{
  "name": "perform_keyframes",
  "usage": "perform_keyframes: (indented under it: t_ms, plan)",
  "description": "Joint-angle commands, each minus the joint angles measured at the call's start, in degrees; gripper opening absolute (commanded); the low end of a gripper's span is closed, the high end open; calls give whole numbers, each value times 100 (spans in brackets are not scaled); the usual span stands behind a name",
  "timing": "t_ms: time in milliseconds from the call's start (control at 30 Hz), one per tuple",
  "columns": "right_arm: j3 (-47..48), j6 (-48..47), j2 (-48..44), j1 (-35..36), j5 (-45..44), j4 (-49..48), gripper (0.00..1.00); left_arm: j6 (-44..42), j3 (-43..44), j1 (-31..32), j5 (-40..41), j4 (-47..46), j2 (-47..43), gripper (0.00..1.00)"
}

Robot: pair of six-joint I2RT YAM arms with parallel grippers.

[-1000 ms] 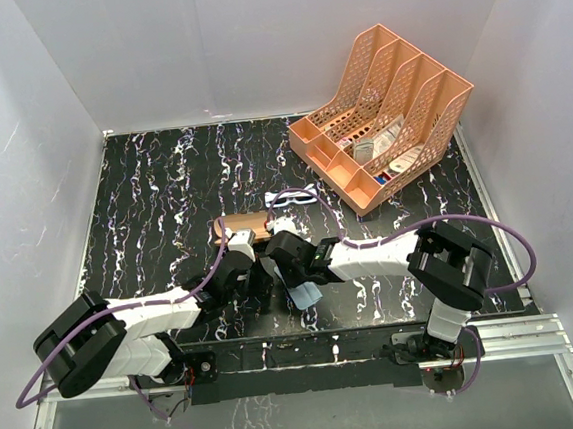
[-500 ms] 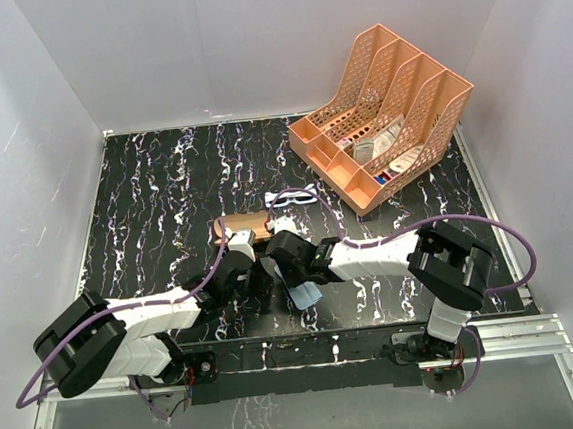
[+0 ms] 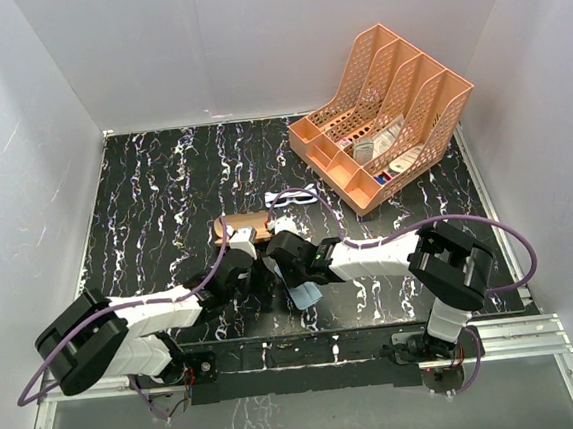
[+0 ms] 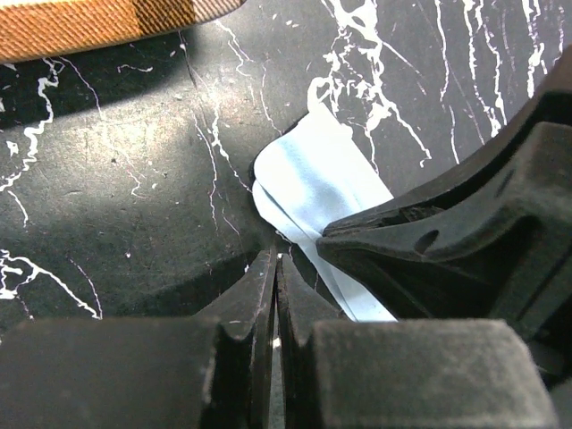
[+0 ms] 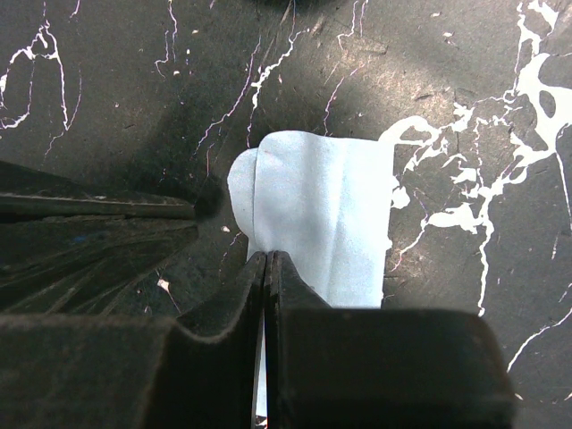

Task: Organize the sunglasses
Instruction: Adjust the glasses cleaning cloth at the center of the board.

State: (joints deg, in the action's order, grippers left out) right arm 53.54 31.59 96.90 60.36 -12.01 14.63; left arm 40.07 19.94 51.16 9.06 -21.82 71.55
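The sunglasses, white-framed with bluish lenses, lie on the black marbled table beyond both arms, with no gripper on them. The brown plaid case lies just left of them. A light blue cloth lies flat with one edge folded over. My right gripper is shut, its tips pinching the cloth's creased near edge. My left gripper is shut, its tips on the table at the cloth's corner, close beside the right fingers.
An orange mesh file organizer holding several small items stands at the back right. White walls close in the table on three sides. Purple cables loop over both arms.
The left arm has shifted very slightly. Cloth, case and sunglasses lie where they were.
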Motion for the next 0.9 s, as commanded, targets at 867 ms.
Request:
perform_keyframes:
  t_ms: [867]
  plan:
    - [-98,13,-267,-6,-71,-163,0,-78,278,-25,176,-878,599,0]
